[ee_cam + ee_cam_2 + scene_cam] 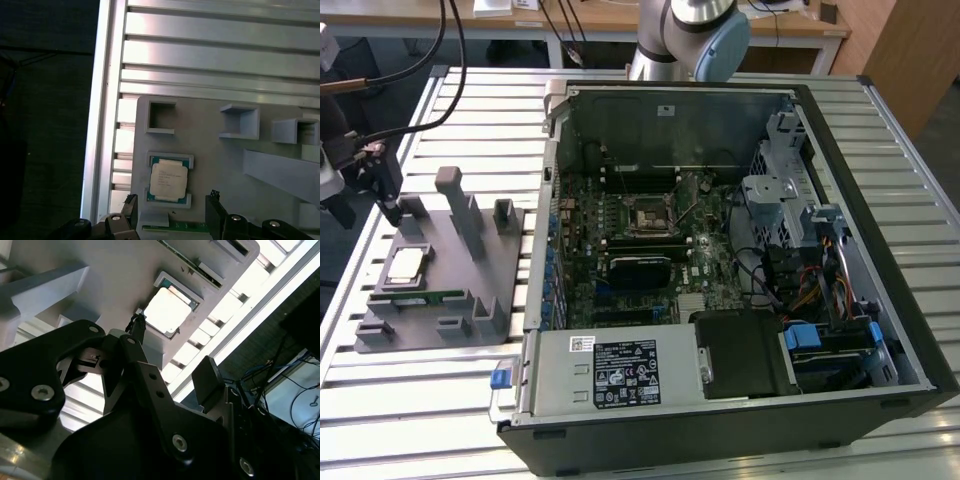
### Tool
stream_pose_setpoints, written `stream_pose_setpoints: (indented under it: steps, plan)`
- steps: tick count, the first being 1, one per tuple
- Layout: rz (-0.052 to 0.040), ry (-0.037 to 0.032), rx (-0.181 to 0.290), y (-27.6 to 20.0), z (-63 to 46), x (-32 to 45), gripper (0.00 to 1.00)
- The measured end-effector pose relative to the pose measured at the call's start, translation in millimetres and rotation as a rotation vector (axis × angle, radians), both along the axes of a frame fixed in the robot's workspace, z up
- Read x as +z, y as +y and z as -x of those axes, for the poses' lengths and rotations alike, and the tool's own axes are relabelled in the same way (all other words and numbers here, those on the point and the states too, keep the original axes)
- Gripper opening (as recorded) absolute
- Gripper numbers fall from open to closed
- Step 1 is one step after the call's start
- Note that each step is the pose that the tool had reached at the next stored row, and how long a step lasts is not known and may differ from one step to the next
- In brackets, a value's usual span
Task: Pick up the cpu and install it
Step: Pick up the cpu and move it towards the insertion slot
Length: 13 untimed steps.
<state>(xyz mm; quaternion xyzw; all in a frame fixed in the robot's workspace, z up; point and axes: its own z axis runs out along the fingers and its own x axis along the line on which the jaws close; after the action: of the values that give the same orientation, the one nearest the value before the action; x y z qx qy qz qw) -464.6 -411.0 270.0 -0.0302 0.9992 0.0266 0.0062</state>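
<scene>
The cpu is a small square chip with a silver top, lying flat in a recess of the grey fixture tray at the exterior view's left. Both wrist views show it seated in that recess: cpu, cpu. My gripper hovers above the tray's far corner, a little off the chip and not touching it. It is open with nothing held. In the first wrist view its black fingertips stand wider apart than the chip. The motherboard's black-framed socket lies inside the open computer case.
A green memory stick lies in a slot beside the cpu. Grey posts rise from the tray near the gripper. The slatted metal table ends close to the tray's left side. Cables and drive bays crowd the case's right part.
</scene>
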Motion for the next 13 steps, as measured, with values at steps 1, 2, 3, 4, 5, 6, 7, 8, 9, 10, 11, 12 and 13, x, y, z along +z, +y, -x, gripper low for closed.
stream_pose_setpoints:
  steps: [1, 2, 3, 4, 5, 6, 7, 8, 9, 10, 11, 12, 13]
  plan:
    - [0.0, 0.0, 0.0, -0.1, 0.0, -0.8, 0.65]
    - [0.0, 0.0001, 0.0, -0.2, 0.0, -1.6, 0.65]
    - [0.0, 0.0001, 0.0, -0.1, 0.0, -2.5, 0.65]
    - [0.0, 0.0001, 0.0, -0.2, 0.0, -3.7, 0.65]
    - [0.0001, 0.0002, 0.0, -0.4, 0.0, -4.9, 0.65]
    - [0.0, 0.0003, 0.0, -0.7, 0.0, -6.5, 0.65]
    - [0.0, 0.0002, 0.0, -0.9, 0.0, -8.1, 0.65]
    - [-0.0001, 0.0002, 0.0, -1.0, 0.0, -9.6, 0.65]
    - [0.0, 0.0002, 0.0, -1.1, 0.0, -10.9, 0.65]
    - [0.0, 0.0003, 0.0, -1.2, 0.0, -12.2, 0.65]
    - [0.0, 0.0003, 0.0, -1.4, 0.0, -13.6, 0.65]
    - [0.0, 0.0003, 0.0, -1.7, 0.0, -15.3, 0.65]
    - [0.0, 0.0003, 0.0, -2.2, -0.1, -17.2, 0.65]
